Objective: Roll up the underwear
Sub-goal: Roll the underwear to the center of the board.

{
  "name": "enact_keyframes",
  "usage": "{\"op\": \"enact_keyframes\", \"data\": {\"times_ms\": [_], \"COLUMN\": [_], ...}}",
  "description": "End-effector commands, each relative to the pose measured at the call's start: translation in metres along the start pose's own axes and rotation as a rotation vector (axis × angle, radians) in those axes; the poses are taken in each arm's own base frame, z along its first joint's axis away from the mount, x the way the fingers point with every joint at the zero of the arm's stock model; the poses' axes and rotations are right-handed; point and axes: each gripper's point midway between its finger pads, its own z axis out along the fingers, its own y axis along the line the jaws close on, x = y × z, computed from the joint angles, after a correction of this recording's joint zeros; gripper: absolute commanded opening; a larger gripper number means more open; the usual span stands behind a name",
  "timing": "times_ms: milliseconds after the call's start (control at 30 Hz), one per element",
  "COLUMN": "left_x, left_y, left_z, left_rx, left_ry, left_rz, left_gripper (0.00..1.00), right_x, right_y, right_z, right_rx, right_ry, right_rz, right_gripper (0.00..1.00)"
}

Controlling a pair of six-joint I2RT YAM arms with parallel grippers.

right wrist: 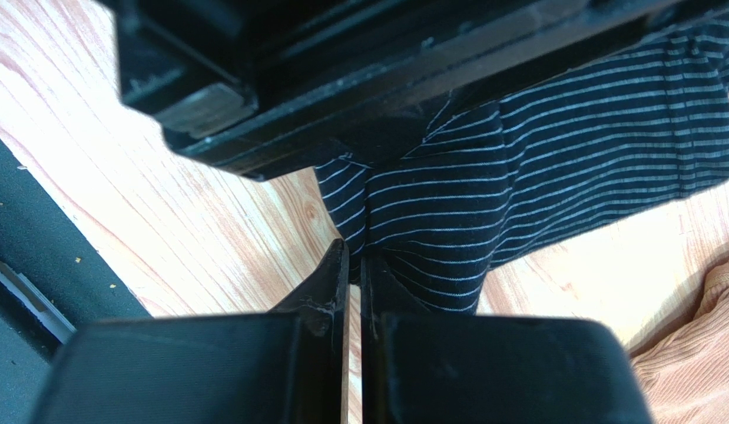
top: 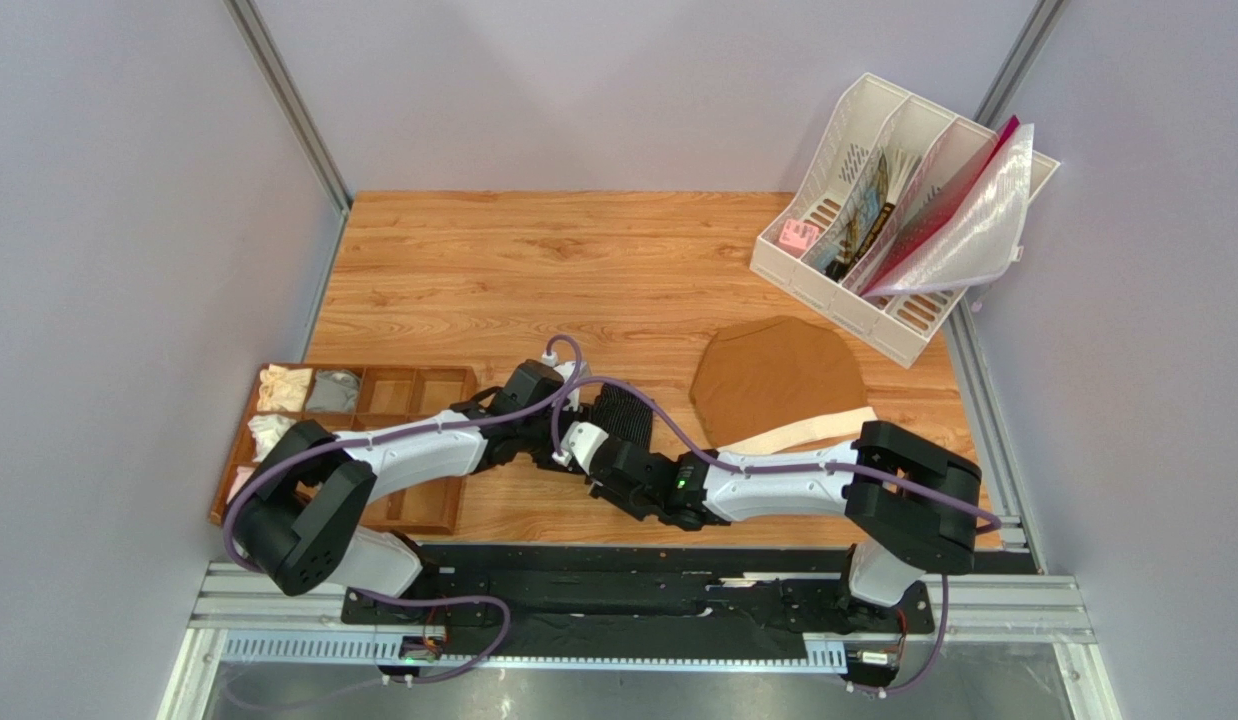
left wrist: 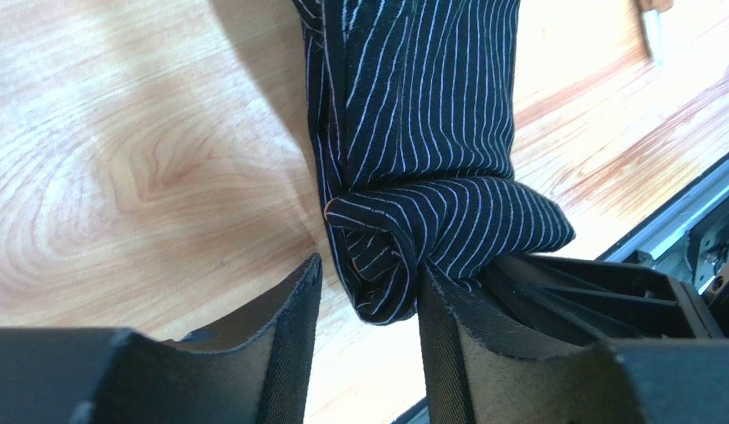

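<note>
The underwear is black with thin pale stripes and lies on the wooden table, just ahead of both arms in the top view. Its near end is rolled into a short tube. My left gripper is open, with the roll's end between the fingers; it touches the right finger and is clear of the left one. My right gripper is shut on the fabric's edge, pinching it at the fingertips. In the top view the two grippers meet over the garment.
Plain brown briefs with a cream waistband lie to the right; they also show in the right wrist view. A wooden compartment tray sits at the left. A white file rack stands at the back right. The black base rail runs along the near edge.
</note>
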Motion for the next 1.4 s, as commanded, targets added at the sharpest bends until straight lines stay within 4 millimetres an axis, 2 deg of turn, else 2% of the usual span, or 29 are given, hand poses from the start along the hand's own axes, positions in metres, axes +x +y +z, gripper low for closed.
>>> {"op": "enact_keyframes", "data": {"times_ms": [0, 233, 267, 333, 367, 467, 567, 600, 667, 700, 933, 1067, 1167, 1367], "left_x": [0.002, -0.005, -0.006, -0.007, -0.007, -0.002, 0.012, 0.02, 0.026, 0.038, 0.064, 0.073, 0.074, 0.083], "left_y": [0.01, -0.007, -0.008, -0.014, -0.016, -0.016, -0.01, -0.005, -0.004, 0.001, 0.002, -0.007, -0.005, -0.006], "left_z": [0.008, 0.008, 0.008, 0.008, 0.007, 0.004, 0.0, -0.002, -0.003, -0.006, -0.018, -0.026, -0.032, -0.036], "left_rx": [-0.011, 0.123, 0.13, 0.156, 0.163, 0.155, 0.116, 0.096, 0.089, 0.069, 0.049, 0.077, 0.059, 0.06], "left_ry": [-0.044, -0.15, -0.153, -0.151, -0.143, -0.095, -0.021, 0.014, 0.039, 0.089, 0.201, 0.222, 0.219, 0.242], "left_rz": [0.013, 0.013, 0.017, 0.035, 0.04, 0.045, 0.036, 0.025, 0.017, -0.001, -0.034, -0.037, -0.037, -0.047], "left_gripper": [0.46, 0.32, 0.26, 0.2, 0.12, 0.0, 0.0, 0.0, 0.0, 0.0, 0.0, 0.0, 0.0, 0.0], "right_x": [0.026, 0.02, 0.02, 0.015, 0.014, 0.005, -0.001, 0.0, -0.006, -0.006, -0.02, -0.016, -0.017, -0.029], "right_y": [0.02, 0.022, 0.022, 0.024, 0.025, 0.025, 0.022, 0.021, 0.02, 0.018, 0.033, 0.043, 0.043, 0.059], "right_z": [0.003, 0.003, 0.003, 0.0, -0.001, -0.011, -0.022, -0.024, -0.032, -0.034, -0.053, -0.051, -0.048, -0.048], "right_rx": [-0.084, -0.096, -0.098, -0.114, -0.119, -0.129, -0.128, -0.124, -0.124, -0.111, -0.074, -0.079, -0.062, -0.072], "right_ry": [0.095, 0.068, 0.067, 0.047, 0.041, 0.015, -0.013, -0.013, -0.041, -0.045, -0.135, -0.149, -0.155, -0.206], "right_rz": [-0.002, 0.004, 0.003, 0.006, 0.009, 0.019, 0.039, 0.045, 0.05, 0.046, -0.049, -0.085, -0.12, -0.163], "right_gripper": [0.0, 0.0, 0.0, 0.0, 0.0, 0.04, 0.28, 0.43, 0.5, 0.53, 0.61, 0.61, 0.62, 0.62]}}
